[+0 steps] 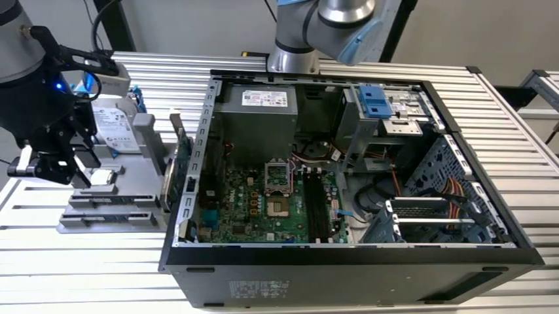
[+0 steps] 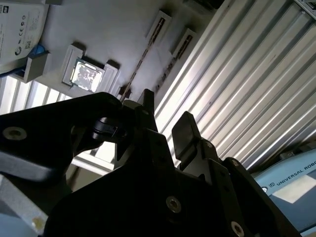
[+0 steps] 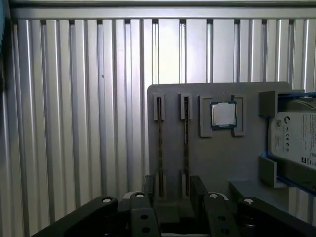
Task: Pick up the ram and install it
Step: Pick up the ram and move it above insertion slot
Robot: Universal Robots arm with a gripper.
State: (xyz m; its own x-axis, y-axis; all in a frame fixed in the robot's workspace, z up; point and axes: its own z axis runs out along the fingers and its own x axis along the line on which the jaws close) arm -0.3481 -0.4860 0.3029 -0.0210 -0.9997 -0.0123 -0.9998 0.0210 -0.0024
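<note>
Two ram sticks stand on edge in slots of a grey holder (image 3: 222, 163); in the first wrist view one ram stick (image 3: 159, 143) lies beside the other (image 3: 185, 143). One ram stick (image 2: 140, 61) shows as a thin dark line in the second wrist view. My gripper (image 3: 173, 190) hovers above the near end of these sticks, open, with nothing between its fingers (image 2: 185, 131). In the exterior view the gripper (image 1: 54, 167) hangs over the holder (image 1: 131, 219) at the exterior view's left, apart from the open computer case (image 1: 349, 255). The motherboard's black slots (image 1: 316, 209) lie inside the case.
A processor chip (image 3: 223, 114) and a silver hard drive (image 3: 296, 140) also sit on the holder. A green card with a metal bracket (image 1: 179, 176) stands between holder and case. The case holds a power supply (image 1: 258, 114), cables and a drive cage (image 1: 384, 111). Ribbed metal table (image 3: 74, 123) all around.
</note>
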